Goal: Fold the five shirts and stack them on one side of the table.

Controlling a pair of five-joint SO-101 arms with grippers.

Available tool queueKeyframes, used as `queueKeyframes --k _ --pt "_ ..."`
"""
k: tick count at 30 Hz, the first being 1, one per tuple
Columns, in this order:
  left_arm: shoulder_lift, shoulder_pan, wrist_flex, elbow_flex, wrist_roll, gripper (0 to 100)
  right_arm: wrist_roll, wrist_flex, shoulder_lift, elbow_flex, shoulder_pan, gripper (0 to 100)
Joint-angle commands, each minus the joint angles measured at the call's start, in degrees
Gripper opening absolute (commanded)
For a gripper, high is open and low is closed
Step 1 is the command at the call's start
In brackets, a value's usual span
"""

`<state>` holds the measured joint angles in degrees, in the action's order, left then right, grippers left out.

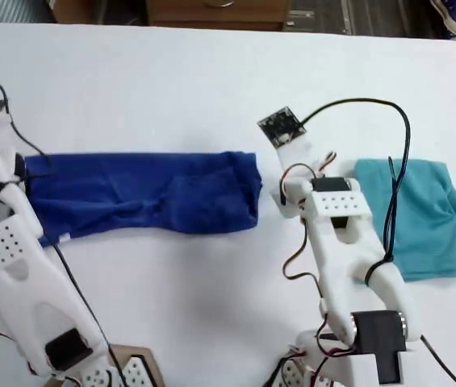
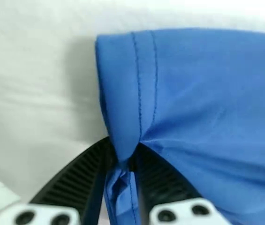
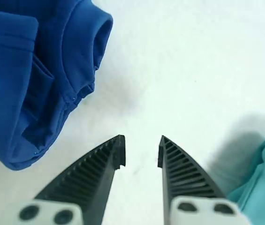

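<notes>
Pinching the blue shirt (image 1: pixel 139 193) on white table (image 1: pixel 171 81) are left fingers (image 2: pixel 76 183); right fingers (image 3: pixel 99 168) parted.

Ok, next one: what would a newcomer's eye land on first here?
A long blue shirt lies stretched across the white table, one end pinched in the left gripper. The right gripper hangs open over bare table between it and a teal shirt.

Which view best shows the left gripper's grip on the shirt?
Left wrist view: left gripper pinches the blue shirt at its hem. High view shows the shirt, pinch hidden by the arm; right wrist view, its collar end.
</notes>
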<state>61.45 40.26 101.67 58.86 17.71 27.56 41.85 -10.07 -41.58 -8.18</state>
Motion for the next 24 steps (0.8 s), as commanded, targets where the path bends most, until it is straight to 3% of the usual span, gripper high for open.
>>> queueKeyframes --k 1,6,13,18,24 --pt "-6.15 -5.1 0.97 -2.15 0.35 2 -0.44 -0.84 -2.86 0.18 0.75 12.3" --pt "-18.99 -15.38 0.97 -11.47 0.18 2 -1.05 -2.59 -2.86 0.18 4.35 12.3" --pt "-37.63 -30.15 0.88 -23.78 0.0 2 -11.78 -6.11 -3.21 0.44 13.85 12.3" --pt "-41.76 -39.3 0.79 -26.86 -2.29 2 -16.26 -6.55 -3.21 0.53 16.92 12.3" --pt "-41.76 -51.16 0.44 -26.68 -2.81 2 -16.44 -6.99 -2.86 0.53 17.19 12.3"
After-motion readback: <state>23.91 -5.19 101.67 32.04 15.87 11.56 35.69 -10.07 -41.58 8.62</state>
